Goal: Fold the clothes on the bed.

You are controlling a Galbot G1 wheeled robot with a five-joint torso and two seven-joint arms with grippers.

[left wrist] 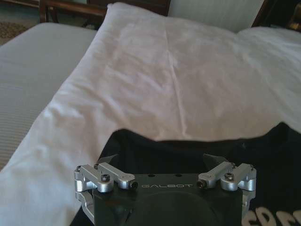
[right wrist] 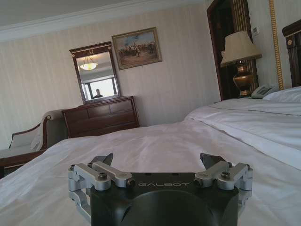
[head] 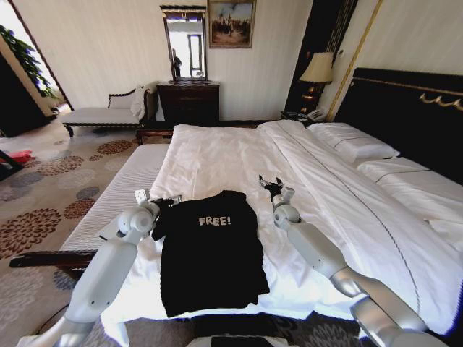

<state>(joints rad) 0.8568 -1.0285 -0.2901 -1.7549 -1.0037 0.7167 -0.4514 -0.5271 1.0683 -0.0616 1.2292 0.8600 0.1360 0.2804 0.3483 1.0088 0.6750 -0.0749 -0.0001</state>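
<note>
1. While it lies flat on the white duvet near the foot of the bed (head: 217, 155), the black T-shirt (head: 210, 260) shows its white "FREE!" print upward, with its collar toward the dresser and its hem near the near side edge.
2. Its left sleeve lies just beside the left hand (head: 168, 200), which is at the shirt's shoulder; in the left wrist view this hand (left wrist: 167, 162) hangs over the black cloth with fingers spread and grasping nothing.
3. At the other side, the right hand (head: 271, 183) is above the duvet near the shirt's right shoulder, apart from the cloth; its fingers are also spread wide and empty, as the right wrist view (right wrist: 157, 160) shows.
4. Beyond the bed stand a dark dresser (head: 188, 101) with a mirror (head: 184, 43), and a lamp (head: 317, 69) beside the headboard (head: 405, 108).
</note>
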